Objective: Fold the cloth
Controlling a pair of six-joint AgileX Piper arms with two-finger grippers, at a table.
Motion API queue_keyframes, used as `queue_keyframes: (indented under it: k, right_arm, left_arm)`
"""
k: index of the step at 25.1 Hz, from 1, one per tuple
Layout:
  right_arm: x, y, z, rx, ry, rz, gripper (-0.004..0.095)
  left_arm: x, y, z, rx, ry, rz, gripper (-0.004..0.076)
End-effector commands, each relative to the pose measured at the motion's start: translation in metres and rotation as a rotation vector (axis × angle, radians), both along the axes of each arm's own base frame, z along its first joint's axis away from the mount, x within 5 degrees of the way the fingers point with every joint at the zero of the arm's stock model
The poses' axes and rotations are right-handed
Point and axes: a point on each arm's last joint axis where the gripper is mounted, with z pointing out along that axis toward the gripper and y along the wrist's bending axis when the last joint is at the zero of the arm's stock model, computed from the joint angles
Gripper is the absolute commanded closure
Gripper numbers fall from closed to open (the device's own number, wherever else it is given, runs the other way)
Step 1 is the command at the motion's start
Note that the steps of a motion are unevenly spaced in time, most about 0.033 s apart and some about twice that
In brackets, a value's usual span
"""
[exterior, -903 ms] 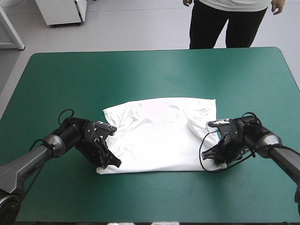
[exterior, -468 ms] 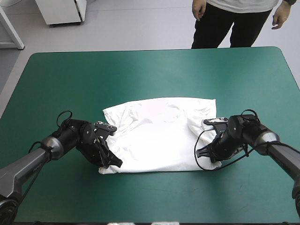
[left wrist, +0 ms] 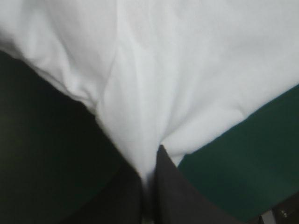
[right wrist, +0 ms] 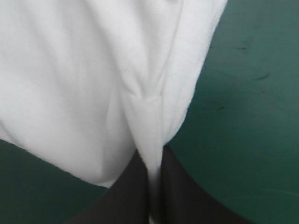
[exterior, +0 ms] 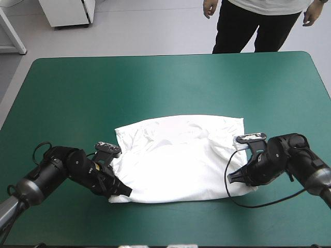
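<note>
The white T-shirt (exterior: pixel 178 157) lies spread on the teal-green cover (exterior: pixel 155 82), a little toward the near edge of the table. My left gripper (exterior: pixel 120 189) is shut on the T-shirt at its near left corner; in the left wrist view the cloth (left wrist: pixel 154 79) runs down into the meeting fingers of that gripper (left wrist: pixel 150 179). At the near right corner my right gripper (exterior: pixel 239 178) is also shut on the T-shirt. The right wrist view shows a pinched fold of the T-shirt (right wrist: pixel 93 84) drawn between this gripper's (right wrist: pixel 152 179) black fingers.
Bare teal-green cover surrounds the shirt on all sides, widest toward the left edge. A person (exterior: pixel 253 23) stands beyond the far edge, not over the table.
The right gripper closed on the shirt's near right corner. Both grippers pulled back toward the near edge, dragging the shirt's front hem with them; the shirt sits nearer than earlier.
</note>
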Motion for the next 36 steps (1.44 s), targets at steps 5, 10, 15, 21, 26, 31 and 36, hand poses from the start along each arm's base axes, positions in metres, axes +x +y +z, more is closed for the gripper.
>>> queue_keyframes:
  k: [5,10,15,21,26,31,36]
  right_arm:
    - [-0.022,-0.009,0.032,0.017,-0.101,-0.026,0.0921]
    - [-0.021,-0.009,0.053,0.044,-0.181,-0.037,0.0921]
    - [-0.002,-0.009,0.091,0.062,-0.392,-0.076,0.0921]
    - [0.027,-0.007,0.109,0.001,-0.492,-0.078,0.0921]
    - [0.058,0.000,0.110,-0.011,-0.555,-0.083,0.0922]
    - [0.095,0.011,0.087,-0.014,-0.562,-0.090,0.0922]
    - [0.126,0.021,0.049,-0.034,-0.512,-0.087,0.0921]
  left_arm:
    - [-0.015,0.002,0.058,-0.094,-0.136,0.009,0.0734]
    - [-0.008,0.003,0.091,-0.103,-0.236,0.025,0.0734]
    - [0.000,0.006,0.116,-0.094,-0.359,0.044,0.0734]
    - [0.017,0.001,0.115,-0.106,-0.431,0.069,0.0734]
    - [0.046,-0.005,0.104,-0.057,-0.495,0.076,0.0734]
    - [0.082,-0.013,0.077,0.035,-0.529,0.077,0.0734]
    - [0.113,-0.018,0.048,0.113,-0.555,0.093,0.0734]
